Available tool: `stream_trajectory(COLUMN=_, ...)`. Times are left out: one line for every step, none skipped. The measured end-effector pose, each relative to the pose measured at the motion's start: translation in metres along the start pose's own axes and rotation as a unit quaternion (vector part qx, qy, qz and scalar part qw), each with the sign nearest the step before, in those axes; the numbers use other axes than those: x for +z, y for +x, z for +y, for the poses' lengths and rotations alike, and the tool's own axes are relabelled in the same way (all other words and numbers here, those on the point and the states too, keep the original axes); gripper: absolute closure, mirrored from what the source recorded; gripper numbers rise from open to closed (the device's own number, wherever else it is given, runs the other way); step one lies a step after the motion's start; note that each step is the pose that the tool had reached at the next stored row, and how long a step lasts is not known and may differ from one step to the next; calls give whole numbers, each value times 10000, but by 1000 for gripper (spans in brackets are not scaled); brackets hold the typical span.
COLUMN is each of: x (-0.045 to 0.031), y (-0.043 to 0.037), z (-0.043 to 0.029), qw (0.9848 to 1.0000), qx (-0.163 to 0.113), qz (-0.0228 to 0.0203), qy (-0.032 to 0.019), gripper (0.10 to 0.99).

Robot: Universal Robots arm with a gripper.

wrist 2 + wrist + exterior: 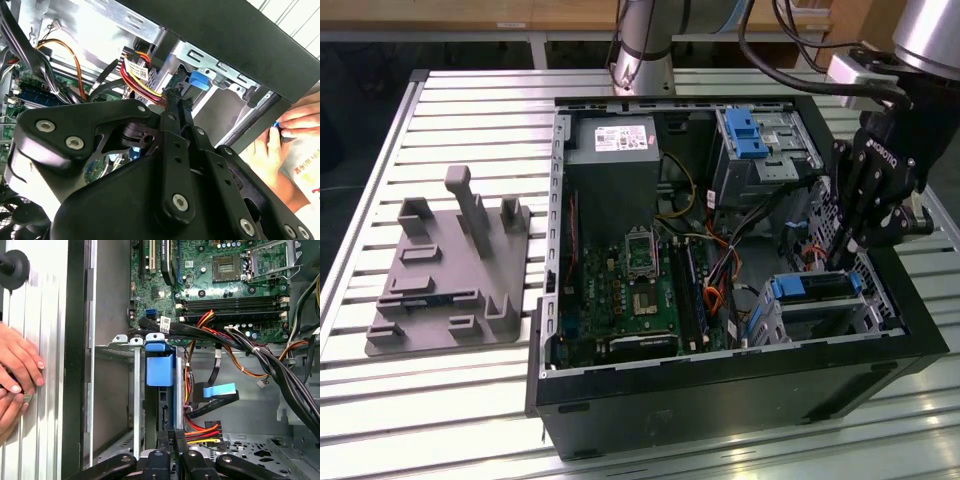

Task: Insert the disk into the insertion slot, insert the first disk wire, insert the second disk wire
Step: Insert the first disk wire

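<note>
Gripper [840, 262] low inside open PC case [740, 400], at the exterior view's right, just beside disk's connector end. Fingers pressed together w/ no gap in both wrist views; can't tell whether anything thin is pinched btwn tips. Disk [815, 285] already seated in slot, blue carrier end showing at cage mouth. In the first wrist view, disk [160, 367] framed by silver cage walls, just beyond gripper [173, 437]. Pwr connector [202, 432] w/ red, yellow and orange wires just beside fingers, near disk's end; can't tell if plugged in. Data cable [218, 391] w/ blue tab close by. Motherboard [640, 290] mid-case, PSU [610, 140] and blue-latched bay [745, 130] at far side. Grey fixture [445, 270] on slatted table [470, 110], close beside case, at the exterior view's left. Person's hands [17, 365] resting on table just outside case wall.
</note>
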State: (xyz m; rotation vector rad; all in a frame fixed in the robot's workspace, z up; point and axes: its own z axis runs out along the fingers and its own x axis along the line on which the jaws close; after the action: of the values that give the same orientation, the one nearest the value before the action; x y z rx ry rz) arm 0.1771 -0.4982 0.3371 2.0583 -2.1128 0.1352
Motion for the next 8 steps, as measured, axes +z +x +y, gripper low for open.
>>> stream_trajectory(x=3, y=20, z=0, qw=10000, qx=-2, qz=-25, qy=-1, gripper=922)
stream_trajectory(x=6, y=38, z=0, qw=10000, qx=-4, qz=-54, qy=-1, gripper=922)
stream_trajectory(x=10, y=55, z=0, qw=10000, qx=-6, qz=-87, qy=-2, gripper=922)
stream_trajectory(x=14, y=69, z=0, qw=9999, qx=-9, qz=-124, qy=-2, gripper=922)
stream_trajectory(x=17, y=84, z=-1, qw=9999, qx=-12, qz=-167, qy=-3, gripper=922)
stream_trajectory(x=19, y=97, z=-1, qw=9998, qx=-15, qz=-216, qy=-4, gripper=922)
stream_trajectory(x=22, y=110, z=-1, qw=9997, qx=-18, qz=-258, qy=-5, gripper=922)
stream_trajectory(x=25, y=124, z=-1, qw=9996, qx=-21, qz=-294, qy=-6, gripper=922)
